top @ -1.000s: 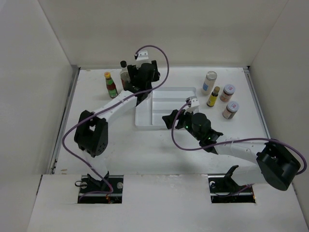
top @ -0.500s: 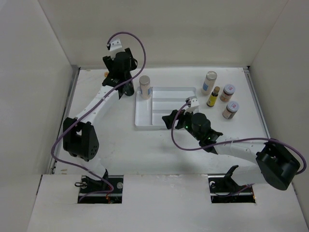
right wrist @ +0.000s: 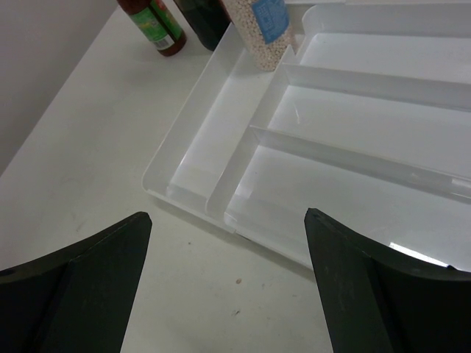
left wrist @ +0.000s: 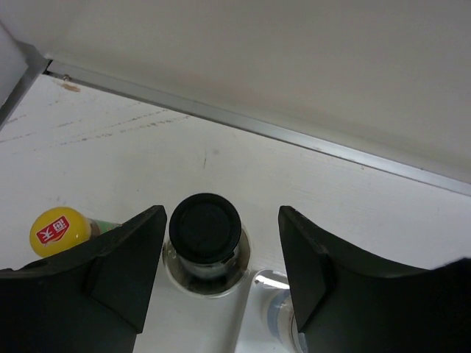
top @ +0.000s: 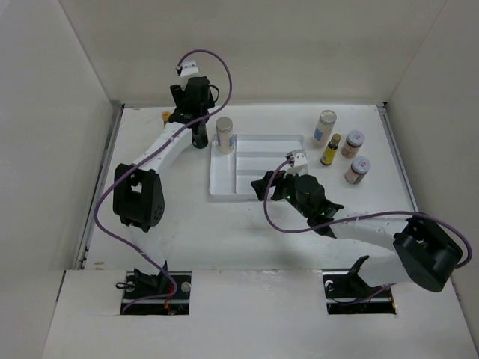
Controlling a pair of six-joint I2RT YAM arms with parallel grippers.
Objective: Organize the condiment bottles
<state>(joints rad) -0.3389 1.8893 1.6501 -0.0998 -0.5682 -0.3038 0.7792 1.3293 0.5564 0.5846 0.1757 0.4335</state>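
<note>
Our left gripper stands with its jaws apart around the black-capped bottle at the back left of the table. We see a gap on each side, wider at the right finger, so nothing is gripped yet. To do this well, we should nudge slightly toward the narrower side until the cap sits midway between the fingers. Then we should sink low enough to catch the glass body rather than the cap, and close gently. The red sauce bottle stands just beside the left finger, and the pale jar at the back corner of the tray is near. We therefore judge a straight upward lift safest, with no sideways swing until clear. Our right gripper hangs wide open and empty over the tray's near corner, and it should stay out of the drop path. The white-capped bottle, yellow bottle and two pink-lidded jars stand well apart, right of the tray.
</note>
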